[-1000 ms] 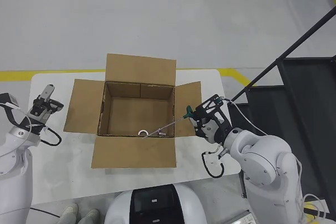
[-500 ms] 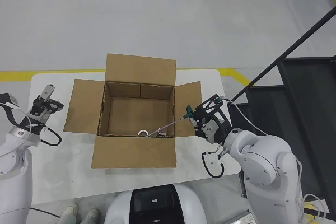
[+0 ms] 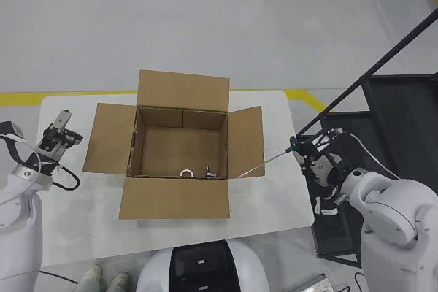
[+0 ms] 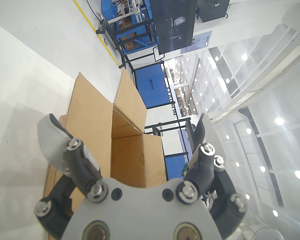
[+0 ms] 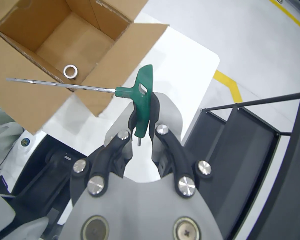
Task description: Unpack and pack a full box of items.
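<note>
An open cardboard box [image 3: 181, 87] stands mid-table with its four flaps spread; it also appears as the box [image 5: 22, 93] and the box [image 4: 130, 151]. A silver ring [image 3: 185, 173] and a small metal piece [image 3: 209, 173] lie on its floor; the ring [image 5: 70, 71] is clear in the right wrist view. My right gripper [image 3: 304, 148] is off the table's right edge, shut on the green handle of a T-handle hex key [image 5: 143, 96]. The key's steel shaft [image 3: 266, 163] points toward the box. My left gripper [image 3: 60, 125] hovers open left of the box, holding nothing.
The white table [image 3: 80, 219] has free surface in front and on both sides of the box. A black metal rack [image 3: 401, 117] stands just right of the table, under and behind my right arm. A yellow floor line [image 3: 29, 96] runs behind the table.
My right gripper has pulled right and away from the box with the hex key; the shaft tip has left the box interior. The left arm has not moved.
</note>
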Motion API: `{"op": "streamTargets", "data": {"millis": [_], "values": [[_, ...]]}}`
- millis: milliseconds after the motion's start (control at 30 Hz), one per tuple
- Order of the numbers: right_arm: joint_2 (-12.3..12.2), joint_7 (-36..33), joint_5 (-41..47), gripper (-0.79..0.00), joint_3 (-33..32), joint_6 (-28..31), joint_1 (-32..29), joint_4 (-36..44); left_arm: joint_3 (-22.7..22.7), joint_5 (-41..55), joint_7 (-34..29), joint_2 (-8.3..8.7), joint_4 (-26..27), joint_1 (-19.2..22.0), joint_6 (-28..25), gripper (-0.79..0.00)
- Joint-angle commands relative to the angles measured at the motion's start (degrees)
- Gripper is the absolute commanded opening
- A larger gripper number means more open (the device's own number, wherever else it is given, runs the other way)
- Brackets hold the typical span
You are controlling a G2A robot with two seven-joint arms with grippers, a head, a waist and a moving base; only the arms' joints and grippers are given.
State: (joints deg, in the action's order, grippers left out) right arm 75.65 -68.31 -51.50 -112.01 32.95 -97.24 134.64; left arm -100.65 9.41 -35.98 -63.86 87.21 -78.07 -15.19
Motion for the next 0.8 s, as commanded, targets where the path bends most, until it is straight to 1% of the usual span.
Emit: {"op": "streamTargets", "data": {"millis": [0,33,133,200,300,333,367,433,500,600,700,767], "values": [[-0.7,0.2,4.1,-0.785,-3.4,3.2,-3.5,0.0,0.0,0.0,0.0,0.0,0.0,0.0,0.0,0.0],[-1.3,1.3,4.9,-0.785,-4.2,4.3,-5.9,0.0,0.0,0.0,0.0,0.0,0.0,0.0,0.0,0.0],[-3.6,5.3,1.9,-0.785,-5.5,8.4,-13.0,0.0,0.0,0.0,0.0,0.0,0.0,0.0,0.0,0.0],[-5.1,7.1,-3.5,-0.785,-5.5,10.2,-16.7,0.0,0.0,0.0,0.0,0.0,0.0,0.0,0.0,0.0],[-6.6,7.6,-13.5,-0.785,-2.6,10.6,-19.6,0.0,0.0,0.0,0.0,0.0,0.0,0.0,0.0,0.0],[-6.8,7.1,-15.6,-0.785,-1.3,10.0,-19.8,-0.3,0.0,0.0,0.0,0.0,0.0,0.0,0.0,0.0],[-6.8,7.1,-16.9,-0.785,0.0,8.2,-19.4,-1.5,0.0,0.0,0.0,0.0,0.0,0.0,0.0,0.0],[-6.8,7.5,-22.4,-0.785,3.1,5.1,-18.1,-3.8,0.0,0.0,0.0,0.0,0.0,0.0,0.0,0.0],[-6.7,10.0,-25.5,-0.785,6.4,1.3,-16.6,-6.6,0.0,0.0,0.0,0.0,0.0,0.0,0.0,0.0],[-6.4,13.3,-27.0,-0.785,9.4,-4.6,-14.8,-9.5,0.0,0.0,0.0,0.0,0.0,0.0,0.0,0.0],[-6.3,14.7,-28.1,-0.785,11.1,-8.4,-13.3,-11.2,0.0,0.0,0.0,0.0,0.0,0.0,0.0,0.0],[-6.2,15.0,-28.2,-0.785,12.5,-9.7,-12.2,-12.3,0.0,0.0,0.0,0.0,0.0,0.0,0.0,0.0]]}}
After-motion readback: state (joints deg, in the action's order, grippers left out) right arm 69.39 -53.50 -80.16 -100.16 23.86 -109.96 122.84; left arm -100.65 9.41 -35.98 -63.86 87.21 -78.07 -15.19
